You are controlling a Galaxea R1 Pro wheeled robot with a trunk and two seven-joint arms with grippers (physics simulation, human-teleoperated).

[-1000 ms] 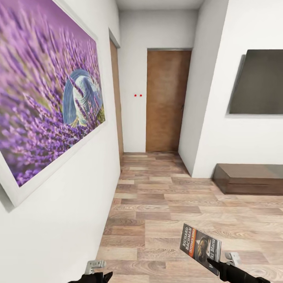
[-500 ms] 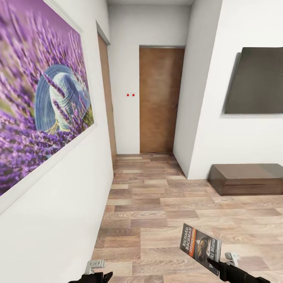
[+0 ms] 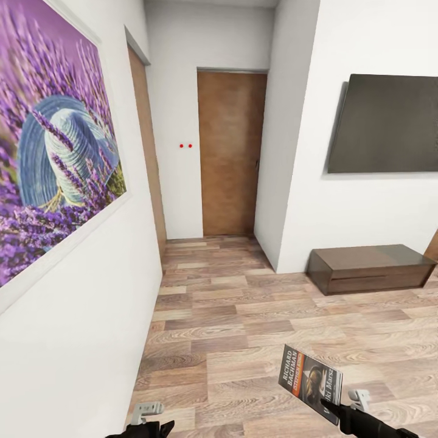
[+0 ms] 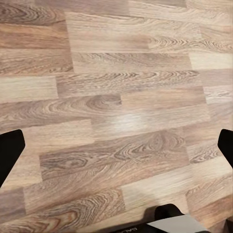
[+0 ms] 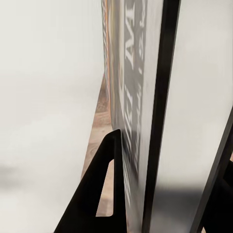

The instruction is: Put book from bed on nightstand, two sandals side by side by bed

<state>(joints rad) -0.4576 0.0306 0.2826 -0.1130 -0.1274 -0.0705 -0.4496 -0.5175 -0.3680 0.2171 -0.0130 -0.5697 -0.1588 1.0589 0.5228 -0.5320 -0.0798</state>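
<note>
The book, dark-covered with an orange band and white lettering, stands upright above the floor at the lower right of the head view, with my right gripper shut on its lower corner. The right wrist view looks along the book edge-on, a black finger pressed against its cover. My left gripper sits at the bottom edge of the head view; in the left wrist view its fingertips stand wide apart over bare plank floor, so it is open and holds nothing. Bed, nightstands and sandals are out of view.
A white wall with a large lavender picture runs close along my left. Ahead, a short hallway ends at a brown door. A dark screen hangs on the right wall above a long low dark brown cabinet. Wood-plank floor lies between.
The whole head view has shifted leftward, so the camera has turned right: more of the screen and cabinet shows. Both grippers and the book keep their places in the picture.
</note>
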